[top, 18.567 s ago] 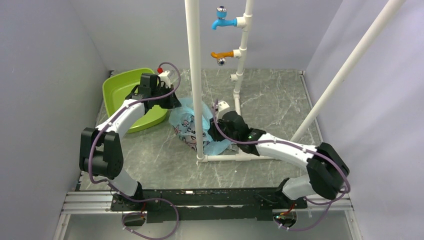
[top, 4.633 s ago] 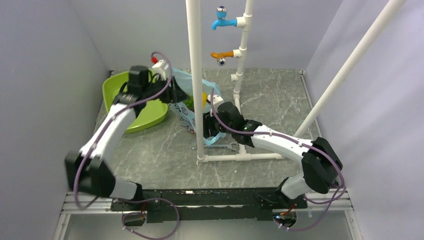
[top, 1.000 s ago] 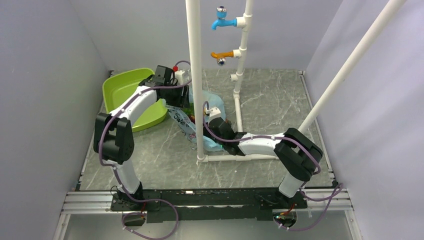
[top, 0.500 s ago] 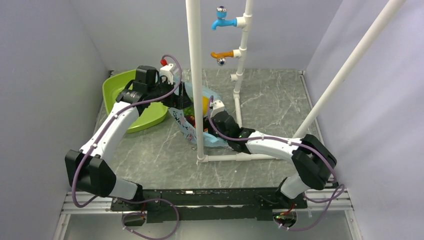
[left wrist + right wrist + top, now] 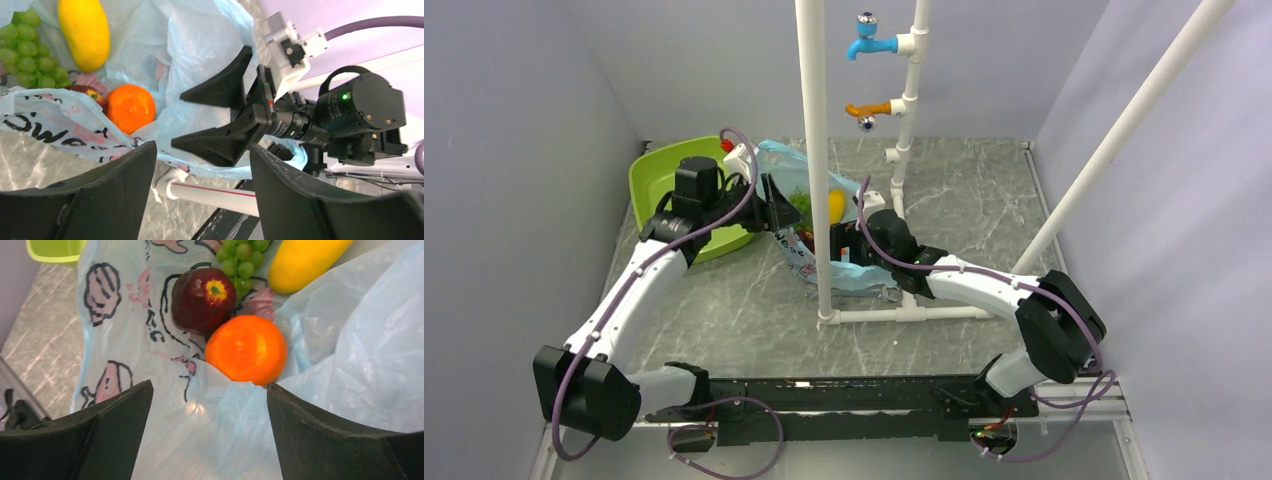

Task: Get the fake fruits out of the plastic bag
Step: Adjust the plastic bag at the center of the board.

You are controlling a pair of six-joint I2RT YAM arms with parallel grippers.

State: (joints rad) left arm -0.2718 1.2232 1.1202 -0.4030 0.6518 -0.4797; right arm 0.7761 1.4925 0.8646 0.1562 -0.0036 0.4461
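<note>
The plastic bag (image 5: 796,170) lies crumpled and open beside the upright white pipe, and the fake fruits sit in its mouth. The right wrist view shows a dark red round fruit (image 5: 202,300), an orange one (image 5: 246,349), green grapes (image 5: 240,260) and a yellow oblong one (image 5: 305,257) on the printed plastic bag (image 5: 125,320). My left gripper (image 5: 776,212) is open at the bag's left edge, holding nothing. My right gripper (image 5: 842,240) is open at the bag's right side, its jaws (image 5: 210,390) just short of the orange fruit. From the left wrist I see the orange fruit (image 5: 131,107), yellow fruit (image 5: 84,31) and grapes (image 5: 30,55).
A lime-green tray (image 5: 659,180) stands at the back left, just behind my left arm. A white pipe frame rises through the middle (image 5: 814,140), with a base bar (image 5: 894,313) on the table, blue (image 5: 869,45) and orange (image 5: 869,108) taps, and a slanted pipe (image 5: 1124,130) at the right.
Both grippers have opened wider. My left arm has risen and the bag's mouth lies more spread, showing the yellow fruit. The right gripper shifted slightly.
</note>
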